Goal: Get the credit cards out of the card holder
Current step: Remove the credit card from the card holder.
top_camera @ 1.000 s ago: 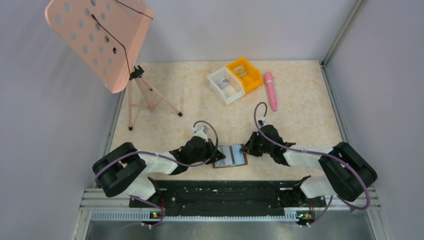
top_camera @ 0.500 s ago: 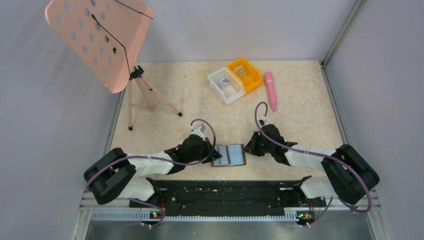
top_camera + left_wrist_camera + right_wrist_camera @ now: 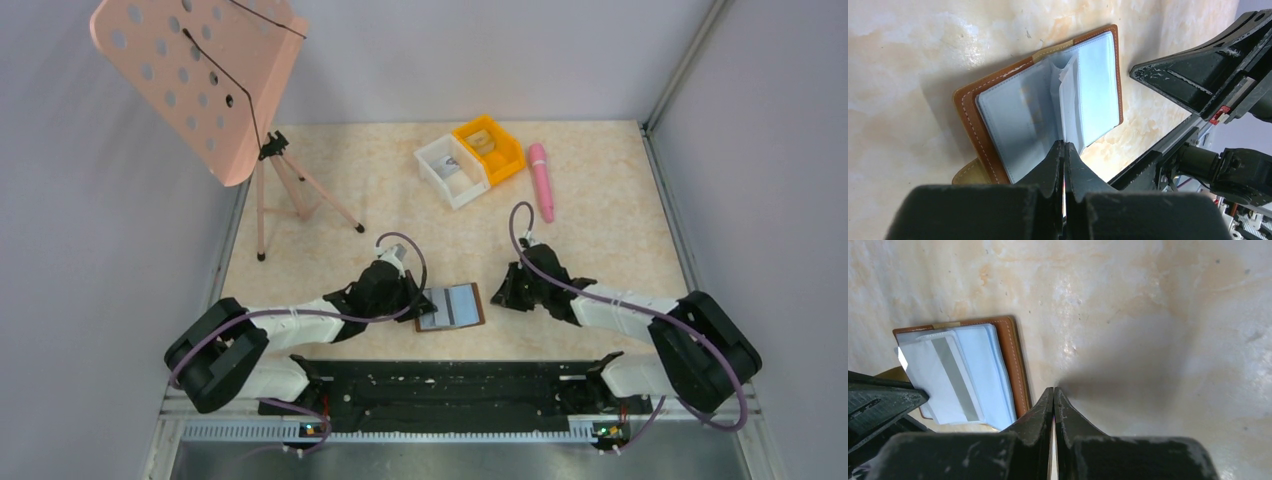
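The card holder [image 3: 472, 304] lies open on the table near its front edge, a brown wallet with pale blue pockets; it also shows in the left wrist view [image 3: 968, 115] and the right wrist view [image 3: 1015, 365]. A whitish clear sleeve [image 3: 940, 375] with a grey stripe is lifted up from it, seen edge-on in the left wrist view [image 3: 1067, 100]. My left gripper [image 3: 418, 303] [image 3: 1064, 145] is shut on that sleeve's edge. My right gripper [image 3: 500, 293] [image 3: 1053, 389] is shut and empty, with its tips by the table just right of the wallet, apart from it.
A pink perforated music stand [image 3: 200, 80] stands at the back left. A white bin [image 3: 450, 170], an orange bin [image 3: 490, 148] and a pink pen [image 3: 541, 180] lie at the back right. A black rail [image 3: 450, 385] runs along the near edge.
The wallet has slid a little left and away with my left gripper. My right gripper has come off the wallet's right edge and now stands apart from it.
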